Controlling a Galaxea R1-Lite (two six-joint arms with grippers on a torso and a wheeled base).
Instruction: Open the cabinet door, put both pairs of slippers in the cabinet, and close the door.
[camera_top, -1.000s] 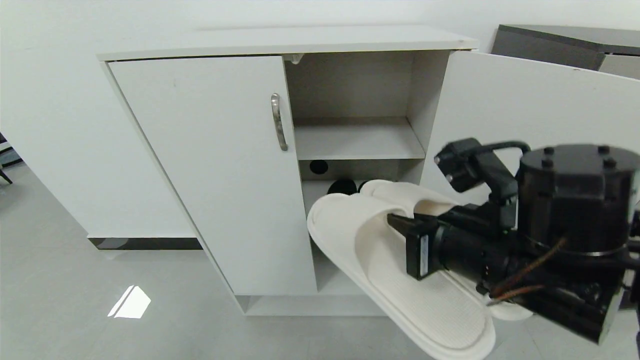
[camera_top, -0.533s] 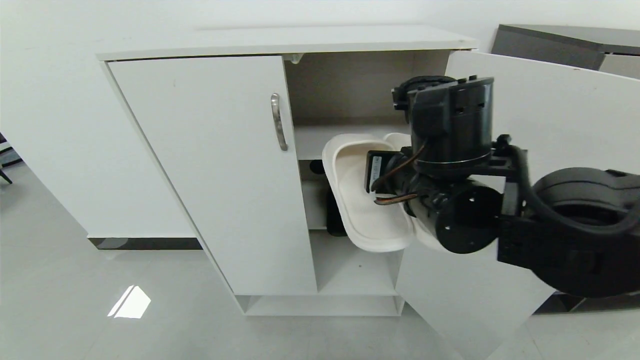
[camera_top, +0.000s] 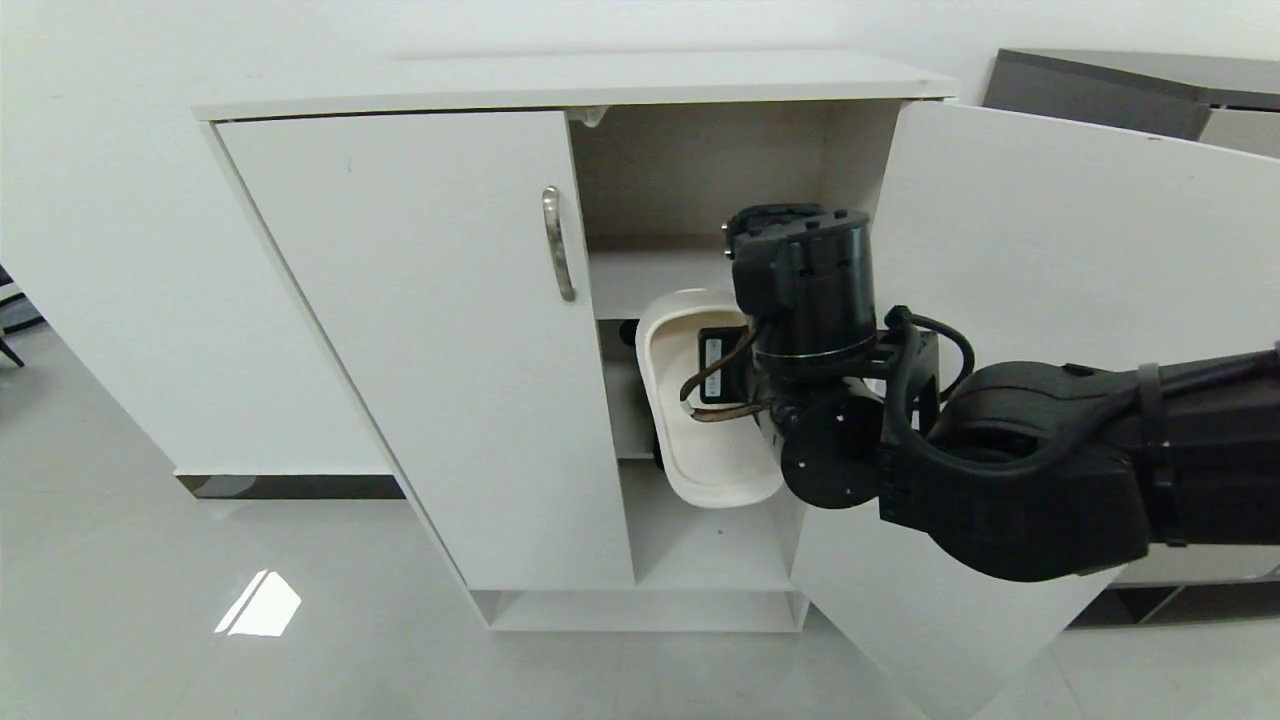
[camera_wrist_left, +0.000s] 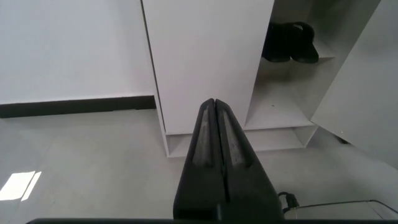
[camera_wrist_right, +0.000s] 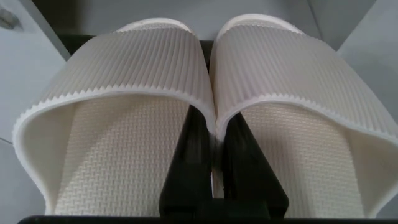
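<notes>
The right end effector (camera_wrist_right: 214, 155) clamps both white slippers (camera_top: 700, 440), steeply tilted lengthwise, toes up into the cabinet (camera_top: 420, 330). The left end effector (camera_wrist_left: 214, 109) is pressed together.

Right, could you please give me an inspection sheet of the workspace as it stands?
Surface: grey floor, with a light patch on it.
Job's things: cabinet, right door open, left door shut; white slippers held at the opening; black slippers on a shelf inside.
Clutter: nothing seen.
Grippers: right gripper, jaws shut on the white slippers' inner walls; left gripper, jaws shut, empty, above the floor.
Cables: brown cable looping at the right wrist.
Surroundings: white wall; dark furniture beyond the open door.
</notes>
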